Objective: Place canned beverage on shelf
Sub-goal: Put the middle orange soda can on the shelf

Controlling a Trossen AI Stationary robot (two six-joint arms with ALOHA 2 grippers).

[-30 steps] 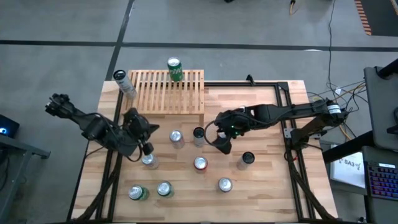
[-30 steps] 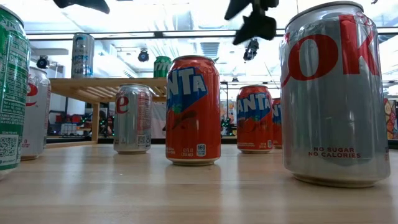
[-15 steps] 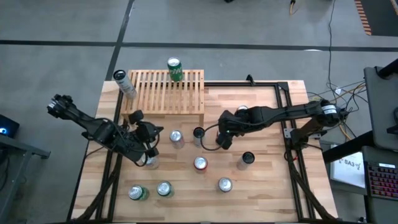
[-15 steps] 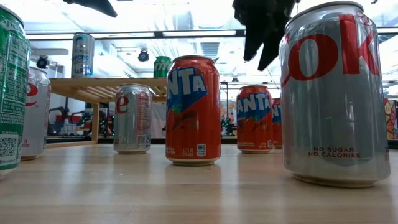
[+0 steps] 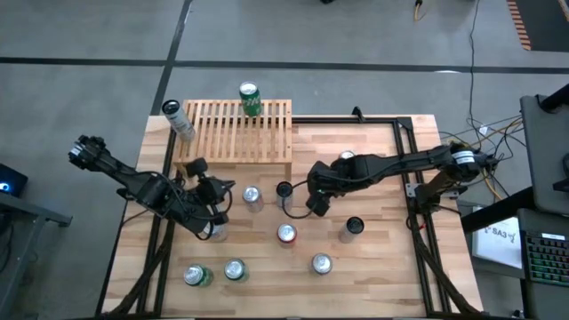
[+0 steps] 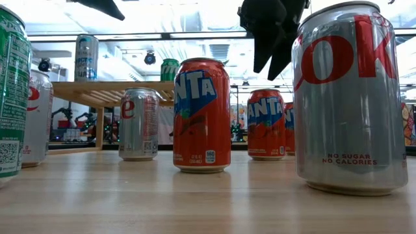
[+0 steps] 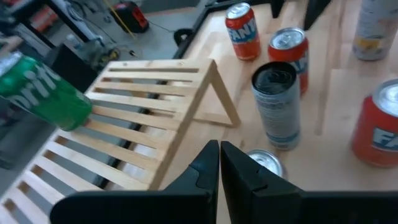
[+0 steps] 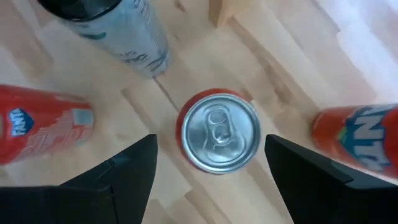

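Our right hand [image 8: 211,171], fingers apart, hovers over an orange Fanta can [image 8: 219,132] mid-frame; left hand [image 7: 219,163] closed, empty.

We see two cans [image 5: 249,98] on the shelf [image 5: 236,132], and the rest on the table [image 5: 373,258] before it.

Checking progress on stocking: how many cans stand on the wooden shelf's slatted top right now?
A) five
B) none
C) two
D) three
C: the green can and the tall silver can stand on the shelf.
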